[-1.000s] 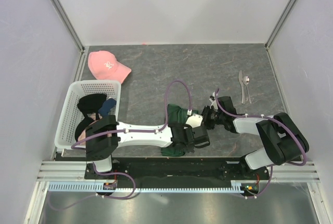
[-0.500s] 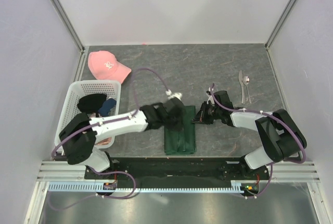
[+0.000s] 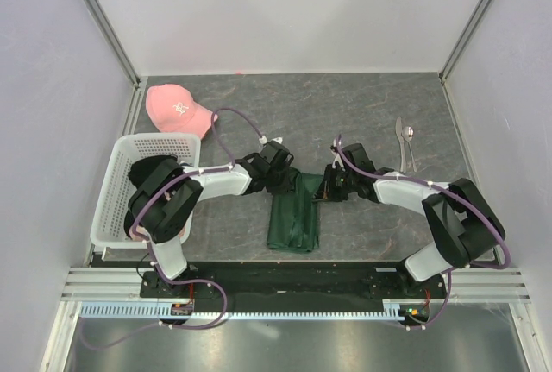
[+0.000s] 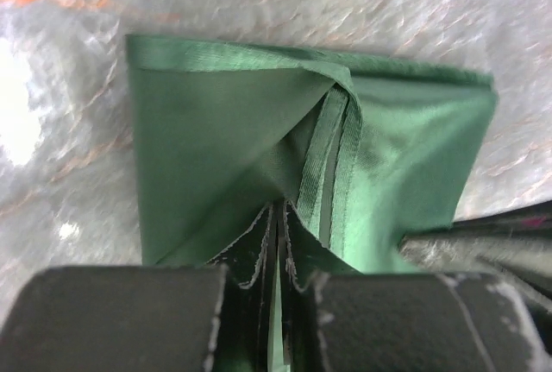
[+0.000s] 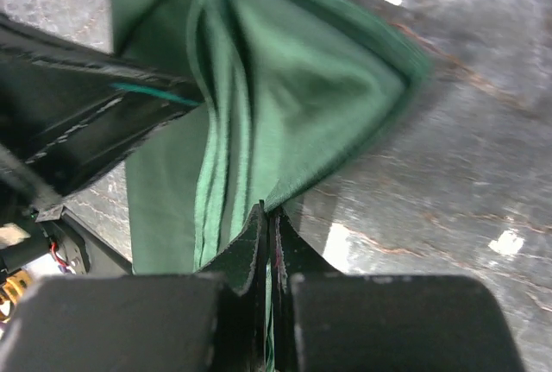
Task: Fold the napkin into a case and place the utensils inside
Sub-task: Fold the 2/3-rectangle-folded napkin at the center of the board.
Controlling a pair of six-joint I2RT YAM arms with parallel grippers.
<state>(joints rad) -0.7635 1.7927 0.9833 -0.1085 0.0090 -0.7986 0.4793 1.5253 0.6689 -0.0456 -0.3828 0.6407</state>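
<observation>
Green napkin (image 3: 294,221), 2 pinches
Jaws of left gripper (image 3: 287,184) and right gripper (image 3: 326,189) are shut at its inner folds and right edge, respectively; cap (image 3: 177,109) logo unreadable.

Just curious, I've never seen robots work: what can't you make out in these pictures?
Top view: utensils too small to tell what lies beside the spoon.
Top view: white basket contents partly hidden by the left arm.
Left wrist view: napkin near edge hidden behind the left end effector.
Right wrist view: napkin folds blurred.
</observation>
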